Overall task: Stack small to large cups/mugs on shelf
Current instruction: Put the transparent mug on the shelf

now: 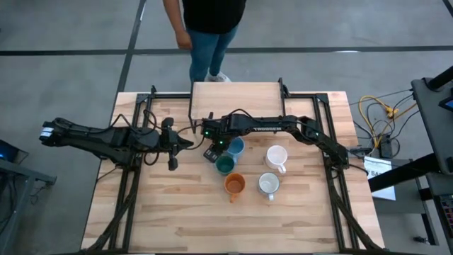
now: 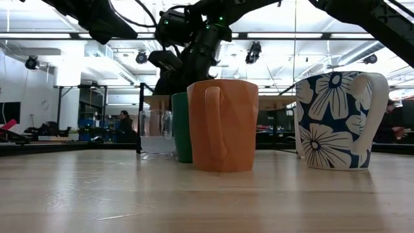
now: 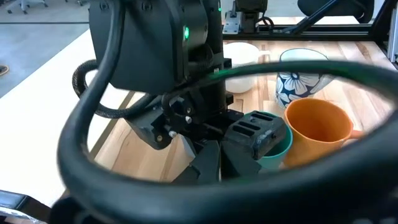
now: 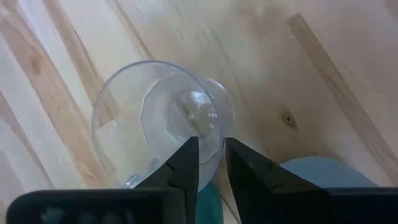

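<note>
Six cups on the table: one clear glass (image 4: pixel 163 118), one green cup (image 1: pixel 225 166), four mugs, blue (image 1: pixel 236 147), orange (image 1: pixel 235 185), white (image 1: pixel 277 157), floral (image 1: pixel 268 184). One shelf (image 1: pixel 237 93) at twelve o'clock. Two arms.

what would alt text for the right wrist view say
The right pincer looks straight down on a clear glass cup standing on the light wooden tabletop, its two dark fingers nearly together at the cup's rim. A light blue mug shows partly at the picture's edge beside the fingers.
</note>
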Robot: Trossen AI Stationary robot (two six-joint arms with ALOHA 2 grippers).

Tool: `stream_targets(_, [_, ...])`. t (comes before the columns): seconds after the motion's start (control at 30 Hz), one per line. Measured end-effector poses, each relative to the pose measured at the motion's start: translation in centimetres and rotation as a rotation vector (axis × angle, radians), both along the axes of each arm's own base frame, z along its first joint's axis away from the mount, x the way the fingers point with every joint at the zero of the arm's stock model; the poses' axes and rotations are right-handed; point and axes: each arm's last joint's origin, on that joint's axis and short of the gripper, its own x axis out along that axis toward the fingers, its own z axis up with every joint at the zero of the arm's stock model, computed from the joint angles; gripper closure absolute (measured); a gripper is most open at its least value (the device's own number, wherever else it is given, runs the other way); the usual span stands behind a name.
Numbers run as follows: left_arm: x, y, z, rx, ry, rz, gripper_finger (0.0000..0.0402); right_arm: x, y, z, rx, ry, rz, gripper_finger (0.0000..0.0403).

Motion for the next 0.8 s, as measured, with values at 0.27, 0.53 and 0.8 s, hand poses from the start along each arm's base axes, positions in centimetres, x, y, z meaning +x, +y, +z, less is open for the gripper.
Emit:
stream_targets(0.27, [0.0, -0.01, 0.0, 0.0, 0.0, -0.001, 0.0402, 0.01, 0.0, 0.07, -0.003, -0.003, 0.006, 0.0335])
stream_targets(0.53, [0.0, 0.0, -0.01, 0.0, 0.001, -0.001, 0.0402, -0.04, -0.01, 0.05, -0.007, 0.004, 0.003, 0.0335])
stream_targets(0.8, [0.0, 0.0, 0.0, 0.0, 0.001, 0.0, 0.0402, -0.6, -0.07, -0.17, -0.045, 0.067, 0.008, 0.0335])
